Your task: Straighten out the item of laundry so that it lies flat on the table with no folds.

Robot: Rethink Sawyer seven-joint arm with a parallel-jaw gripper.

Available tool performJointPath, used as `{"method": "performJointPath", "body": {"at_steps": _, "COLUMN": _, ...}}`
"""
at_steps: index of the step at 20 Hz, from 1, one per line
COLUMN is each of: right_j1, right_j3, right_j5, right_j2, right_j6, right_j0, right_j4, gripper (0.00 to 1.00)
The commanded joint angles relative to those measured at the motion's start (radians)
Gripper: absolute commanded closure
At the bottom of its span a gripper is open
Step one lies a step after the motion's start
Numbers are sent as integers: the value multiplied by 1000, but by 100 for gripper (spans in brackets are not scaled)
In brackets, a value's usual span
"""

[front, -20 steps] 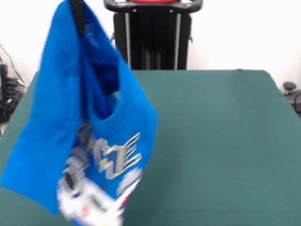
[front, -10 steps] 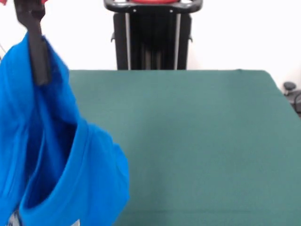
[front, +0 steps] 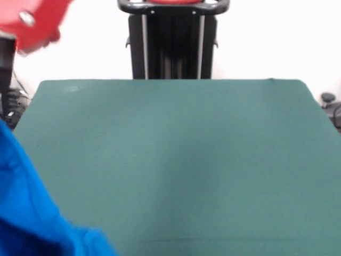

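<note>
The item of laundry (front: 32, 213), a bright blue shirt, fills the lower left corner, bunched and hanging in folds with its print hidden. It hangs from the black gripper (front: 3, 106), which shows only as a dark strip at the left edge under the red arm (front: 32, 21). The gripper stays shut on the shirt's top, and most of the shirt is cut off by the picture's edge. The dark green table (front: 186, 160) lies bare of the shirt apart from the corner it overlaps.
The black pedestal (front: 173, 40) stands behind the table's far edge at the centre. Cables and dark clutter (front: 18, 98) sit off the table's left side, and a small dark object (front: 327, 98) off the right.
The arm has swung the hanging shirt further left and out of the picture. The print and lettering seen a second ago no longer show, and more of the table is uncovered.
</note>
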Motion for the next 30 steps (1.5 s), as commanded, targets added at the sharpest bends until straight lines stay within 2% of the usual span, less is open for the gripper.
{"method": "performJointPath", "body": {"at_steps": 1, "right_j1": -70, "right_j3": 364, "right_j5": -212, "right_j2": -286, "right_j6": 537, "right_j0": 120, "right_j4": -62, "gripper": 100}}
{"method": "performJointPath", "body": {"at_steps": 4, "right_j1": -104, "right_j3": 476, "right_j5": -287, "right_j2": -390, "right_j6": 651, "right_j0": 163, "right_j4": -62, "gripper": 100}}
{"method": "performJointPath", "body": {"at_steps": 12, "right_j1": -140, "right_j3": 639, "right_j5": -265, "right_j2": -569, "right_j6": 825, "right_j0": 280, "right_j4": -36, "gripper": 100}}
{"method": "performJointPath", "body": {"at_steps": 26, "right_j1": -73, "right_j3": 723, "right_j5": -406, "right_j2": -690, "right_j6": 919, "right_j0": 343, "right_j4": -6, "gripper": 100}}
{"method": "performJointPath", "body": {"at_steps": 30, "right_j1": -78, "right_j3": 751, "right_j5": -364, "right_j2": -682, "right_j6": 863, "right_j0": 335, "right_j4": 57, "gripper": 100}}
